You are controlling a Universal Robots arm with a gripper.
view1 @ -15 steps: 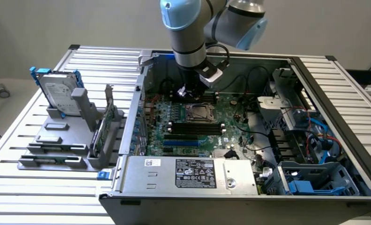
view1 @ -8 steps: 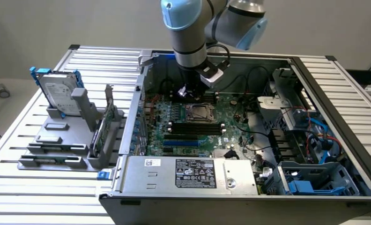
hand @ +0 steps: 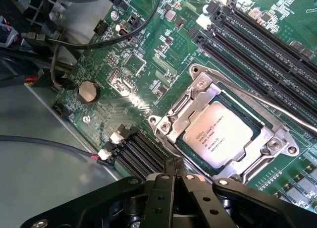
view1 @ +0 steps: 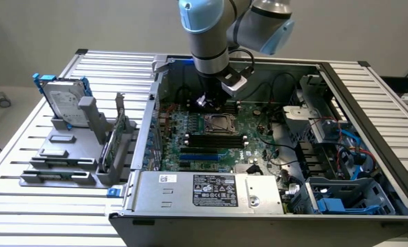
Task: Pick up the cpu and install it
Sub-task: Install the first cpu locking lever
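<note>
You have the ribbed grey metal surface carrying an open grey computer case, with the grey and pale-blue robot arm reaching down into it. Off to the exterior view's left of the jaws, well apart, a silver hard drive in a blue frame stands upright on a grey plastic rack. Under the jaws lies the green motherboard, and black cables loop over the board beyond them. Long black memory slots run past the far side of the socket. The black jaws are pressed fully together and hold nothing. Just ahead of their tips, the flat square silver-topped cpu already sits in the socket, framed by the silver metal retention bracket. A round silver coin battery sits further off.
</note>
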